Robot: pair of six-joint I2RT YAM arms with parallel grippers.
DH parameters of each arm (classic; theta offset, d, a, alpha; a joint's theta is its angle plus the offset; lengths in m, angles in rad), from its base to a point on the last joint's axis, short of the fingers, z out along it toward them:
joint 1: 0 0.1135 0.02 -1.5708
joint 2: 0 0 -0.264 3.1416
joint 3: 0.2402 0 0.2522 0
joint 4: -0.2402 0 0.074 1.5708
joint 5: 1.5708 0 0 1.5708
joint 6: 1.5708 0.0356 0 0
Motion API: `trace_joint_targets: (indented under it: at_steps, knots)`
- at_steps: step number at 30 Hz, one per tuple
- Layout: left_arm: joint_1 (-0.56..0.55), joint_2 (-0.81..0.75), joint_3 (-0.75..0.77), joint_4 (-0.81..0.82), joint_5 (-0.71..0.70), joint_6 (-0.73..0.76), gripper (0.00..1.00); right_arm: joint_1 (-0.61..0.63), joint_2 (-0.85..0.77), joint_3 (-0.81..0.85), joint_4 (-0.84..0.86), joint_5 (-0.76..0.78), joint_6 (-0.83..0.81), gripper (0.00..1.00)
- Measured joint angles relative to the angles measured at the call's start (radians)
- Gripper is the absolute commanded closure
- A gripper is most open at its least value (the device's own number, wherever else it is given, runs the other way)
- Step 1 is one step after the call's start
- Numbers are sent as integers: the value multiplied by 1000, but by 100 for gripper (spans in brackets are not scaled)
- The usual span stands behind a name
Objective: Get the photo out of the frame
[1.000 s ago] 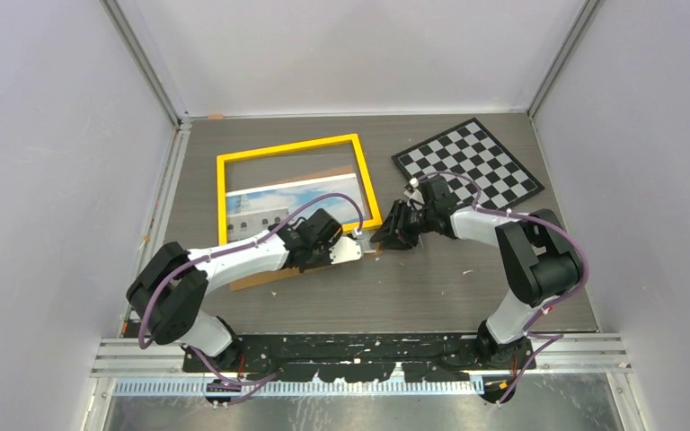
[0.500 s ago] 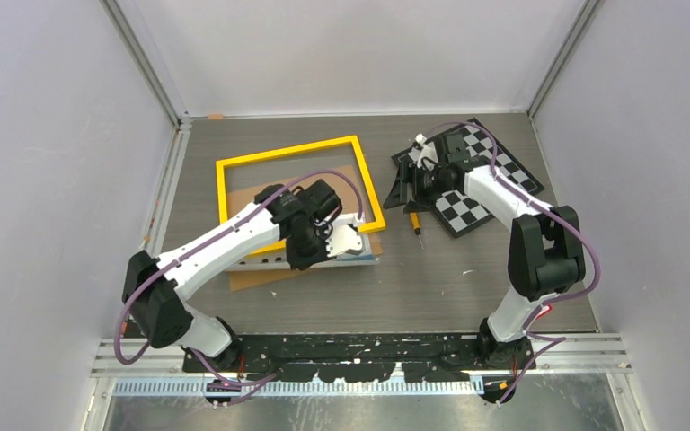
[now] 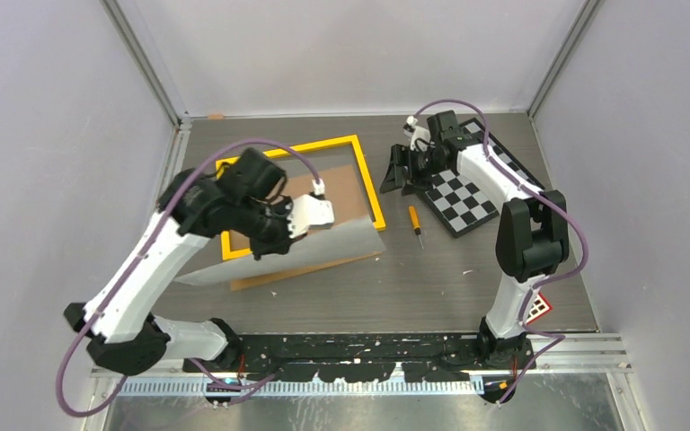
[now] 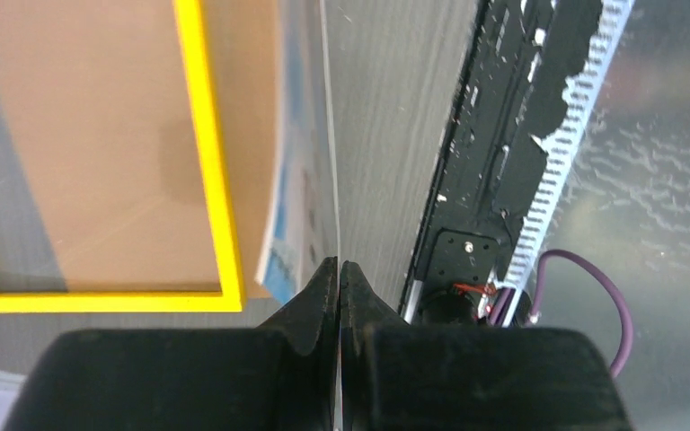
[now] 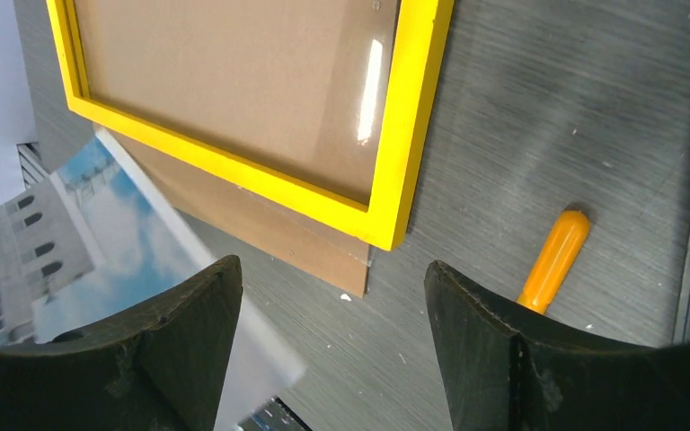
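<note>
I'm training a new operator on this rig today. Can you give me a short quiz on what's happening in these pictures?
1. True or false: the left tool is shut on the photo.
2. What lies between the frame and the checkerboard? A) an orange-handled screwdriver B) scissors C) a pen
3. Fill in: the right tool is ____ and holds nothing.

Key: 1 true; 2 A; 3 open.
</note>
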Motion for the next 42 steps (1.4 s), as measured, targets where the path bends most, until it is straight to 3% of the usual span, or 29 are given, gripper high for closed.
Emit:
trace_joint_targets:
  at_steps: [6,12,18,25,31,42]
  knots:
    - [87,-80,176,-27,-10,-27,100,1,33,76,-18,6,0,21]
    - [311,-71,376,-32,-34,-97,100,27,67,149,-19,18,-1,20]
    - [464,7,496,29,-185,-166,100,127,157,209,-12,48,-8,20]
    - [544,95,495,183,-394,-210,100,293,275,305,9,85,-49,21]
    - [591,116,463,282,-462,-254,100,409,382,425,-1,120,-125,21]
    - [618,124,367,377,-479,-264,100,506,494,456,-115,136,-248,48]
